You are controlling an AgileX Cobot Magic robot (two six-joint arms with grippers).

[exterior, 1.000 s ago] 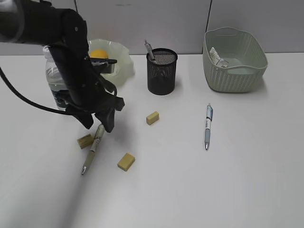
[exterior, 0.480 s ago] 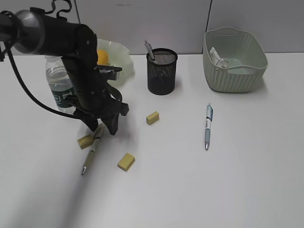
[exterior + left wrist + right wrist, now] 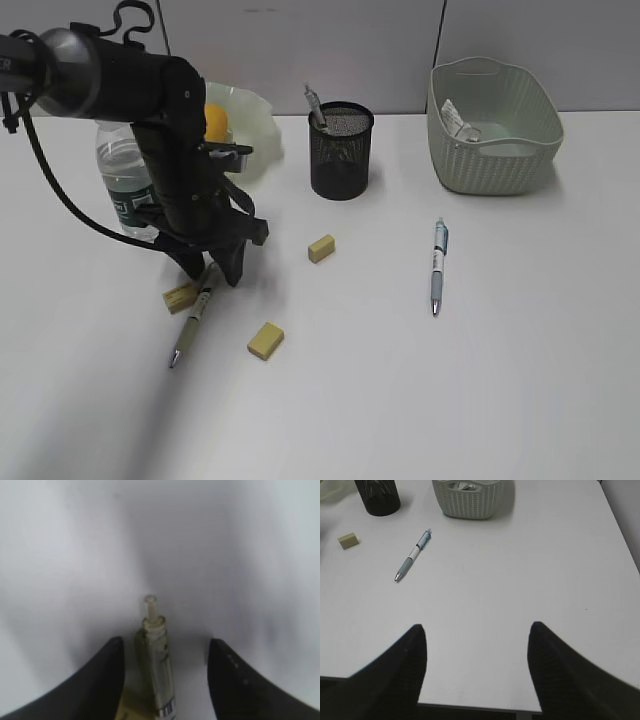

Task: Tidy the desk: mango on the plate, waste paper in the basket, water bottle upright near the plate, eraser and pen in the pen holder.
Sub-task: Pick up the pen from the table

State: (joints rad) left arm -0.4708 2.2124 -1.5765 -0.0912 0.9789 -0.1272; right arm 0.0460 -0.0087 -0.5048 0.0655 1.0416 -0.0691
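On desk (image 3: 480,380): three erasers (image 3: 265,340), three pens (image 3: 438,265), one basket (image 3: 493,128).

- The worktop (image 3: 420,400) is plain white, smooth and matt.
- The pen holder (image 3: 340,150) is black wire mesh.
- The basket (image 3: 495,150) is pale-green plastic with woven-textured sides and a smooth rim.
- The plate (image 3: 258,125) is translucent pale-green and glossy.
- The water bottle (image 3: 125,185) is clear plastic with a dark green label.
- The mango (image 3: 216,120) has smooth yellow-orange skin.
- The blue pen (image 3: 438,265) has a shiny metal tip.
- The erasers (image 3: 265,340) look matt, dull yellow.
- The left pincer (image 3: 212,268) is matt black.
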